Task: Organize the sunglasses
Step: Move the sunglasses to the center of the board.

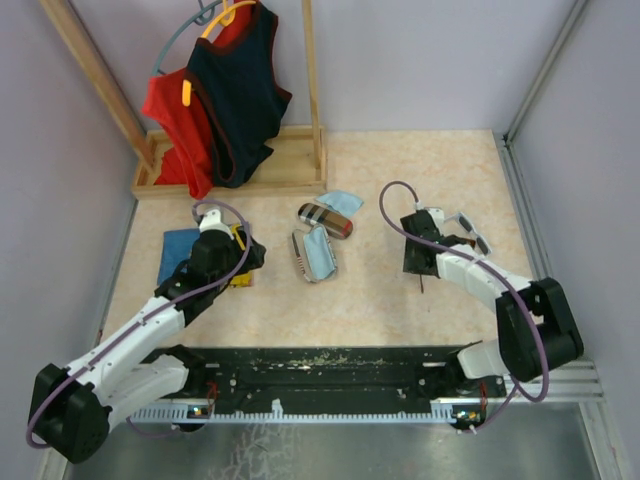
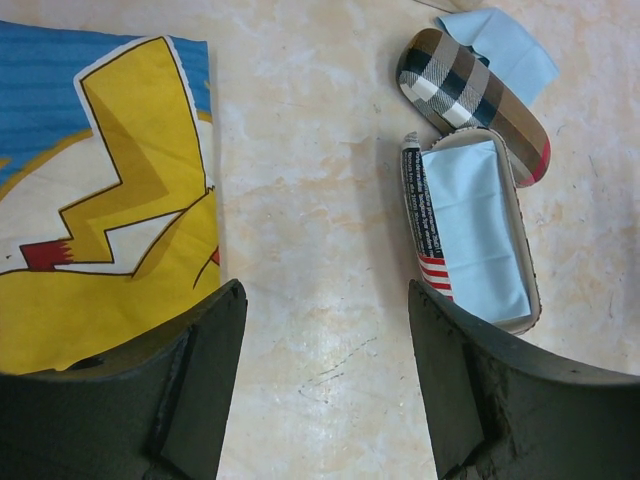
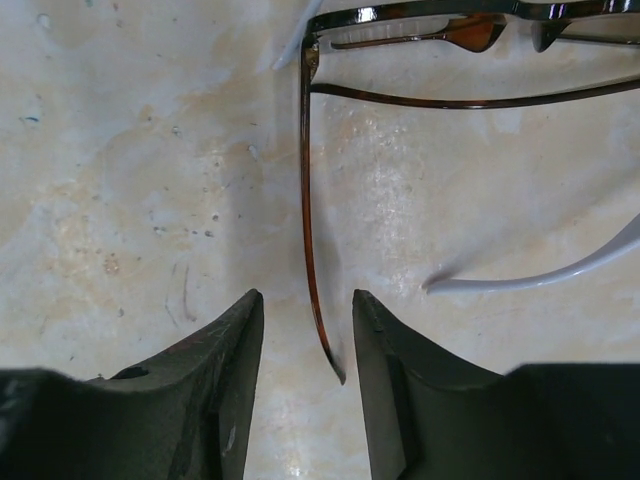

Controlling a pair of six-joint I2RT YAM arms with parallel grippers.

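Note:
The dark brown sunglasses (image 3: pixel 420 12) lie on the table at the top of the right wrist view. One thin brown arm (image 3: pixel 305 200) runs back between the fingers of my right gripper (image 3: pixel 307 297). The jaws are open, with a gap on each side of that arm. A white-grey arm (image 3: pixel 540 280) of the other pair lies to the right. The top view shows the white-grey sunglasses (image 1: pixel 468 231) beside my right gripper (image 1: pixel 418 262). My left gripper (image 2: pixel 325 290) hangs open and empty over bare table.
An open flag-print case (image 2: pixel 425 215) holds a light-blue cloth (image 2: pixel 470 230). A plaid case (image 2: pixel 470 90) and another blue cloth (image 2: pixel 505 45) lie behind it. A yellow-and-blue printed cloth (image 2: pixel 110 200) is left of my left gripper. A wooden clothes rack (image 1: pixel 230 90) stands at the back.

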